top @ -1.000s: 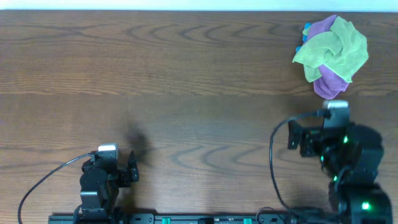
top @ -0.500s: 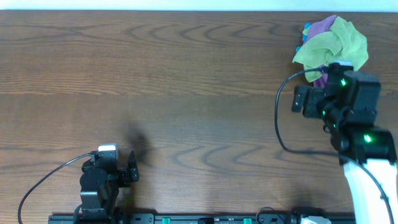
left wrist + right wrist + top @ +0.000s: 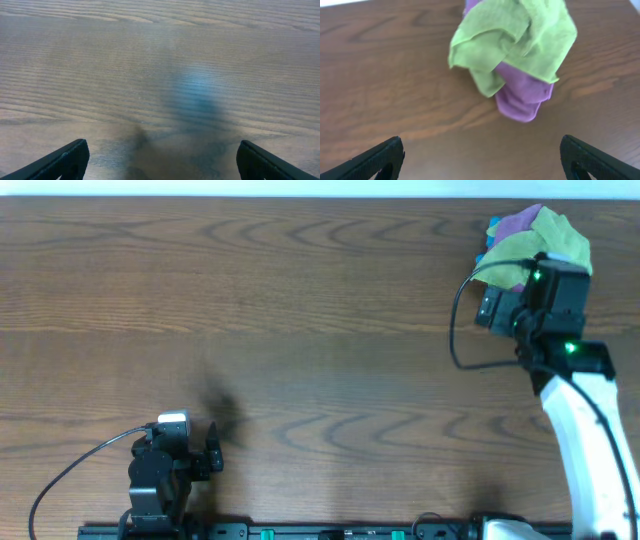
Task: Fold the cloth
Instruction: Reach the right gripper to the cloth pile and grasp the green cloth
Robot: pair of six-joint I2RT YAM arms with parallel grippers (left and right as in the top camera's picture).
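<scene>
Overhead, my left tool (image 3: 212, 452) sat at the near left of the table (image 3: 300, 310). Its wrist view showed the fingers spread wide over bare wood, holding nothing. In the far right corner lay a green cloth (image 3: 562, 232) bunched together with a purple cloth (image 3: 515, 222), the two tangled and touching. My right tool (image 3: 481, 152) hung near that bunch, jaws wide apart and empty. The lime-green cloth showed in that bunch, crumpled rather than flat. I judged the step to be the reach, with no grasp made yet. If the green piece was wanted, the next move called for closing on a loose green edge without catching the purple.
</scene>
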